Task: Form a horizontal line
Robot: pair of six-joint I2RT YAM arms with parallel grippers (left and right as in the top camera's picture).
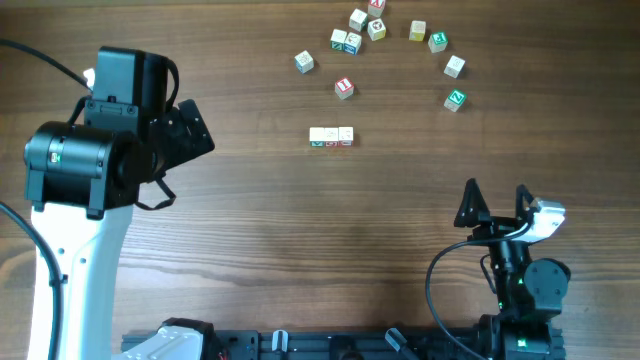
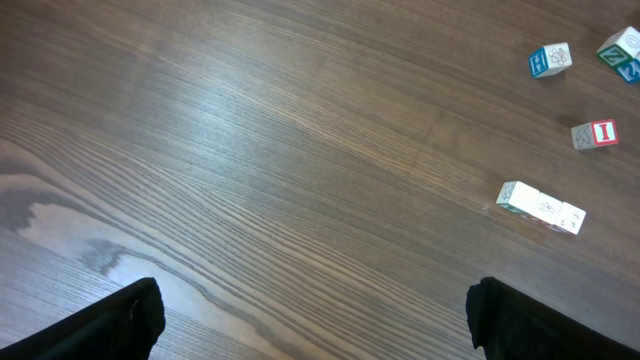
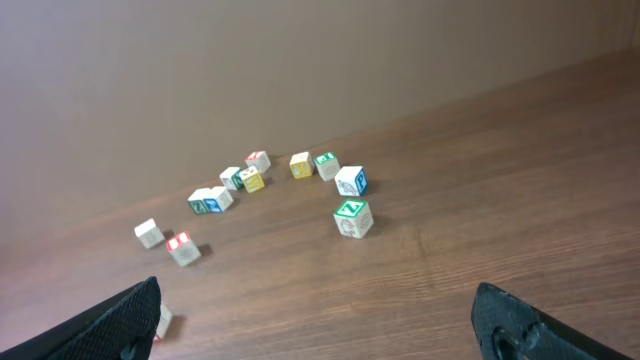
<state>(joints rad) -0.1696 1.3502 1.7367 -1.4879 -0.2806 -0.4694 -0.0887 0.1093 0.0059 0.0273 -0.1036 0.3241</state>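
Note:
The horizontal line [image 1: 331, 137] is a short row of three whitish letter cubes joined side to side, with green and red marks, lying mid-table. It also shows in the left wrist view [image 2: 541, 207] at the right. In the right wrist view only its end [image 3: 161, 322] peeks out beside the left finger. My left gripper [image 2: 315, 318] is open and empty, well to the left of the row. My right gripper [image 1: 496, 204] is open and empty at the near right, also seen in its own view [image 3: 320, 322].
Several loose letter cubes lie scattered behind the row, among them a red-marked cube [image 1: 344, 88], a green-marked cube [image 1: 455, 99] and a cluster [image 1: 358, 28] at the far edge. The left arm's body [image 1: 90, 150] stands at the left.

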